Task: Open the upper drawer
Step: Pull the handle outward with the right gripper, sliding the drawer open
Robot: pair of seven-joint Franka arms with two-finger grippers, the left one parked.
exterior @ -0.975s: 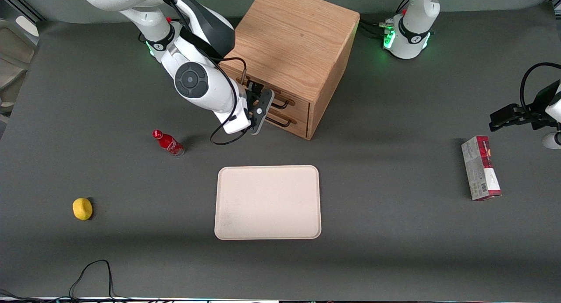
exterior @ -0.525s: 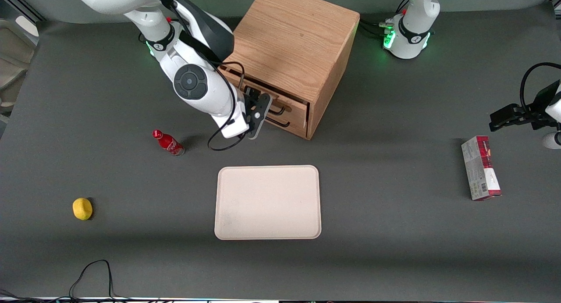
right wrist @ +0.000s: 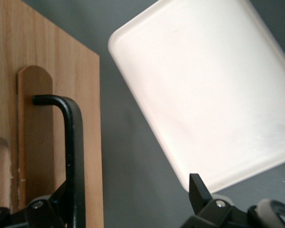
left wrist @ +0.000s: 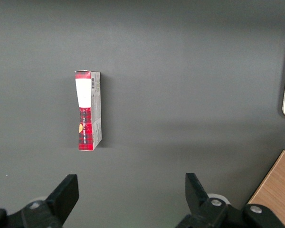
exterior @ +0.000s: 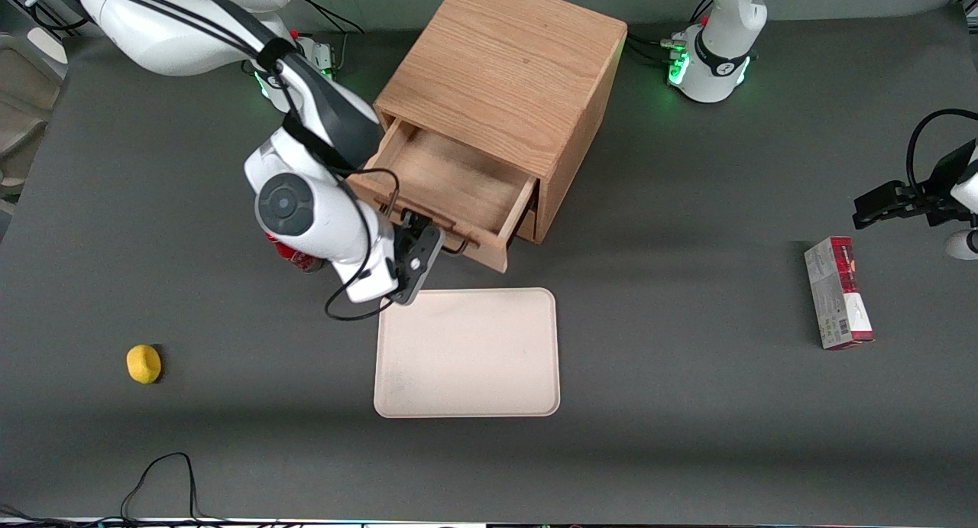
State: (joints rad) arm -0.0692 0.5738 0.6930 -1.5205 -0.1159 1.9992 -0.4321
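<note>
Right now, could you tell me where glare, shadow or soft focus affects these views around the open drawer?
Front view: even lighting, the upper drawer pulled out, its inside lit, a soft shadow beside the cabinet; the tool sits at the black handle. Right wrist view: the cream tray is washed out by glare, and the handle looks soft.

My arm covers most of the red bottle (exterior: 294,258). The gripper (exterior: 422,247) hides part of the upper drawer (exterior: 451,184) handle (right wrist: 71,142). Lower drawer mostly hidden under it. Tray (right wrist: 204,90) cut off at wrist view's edge.
</note>
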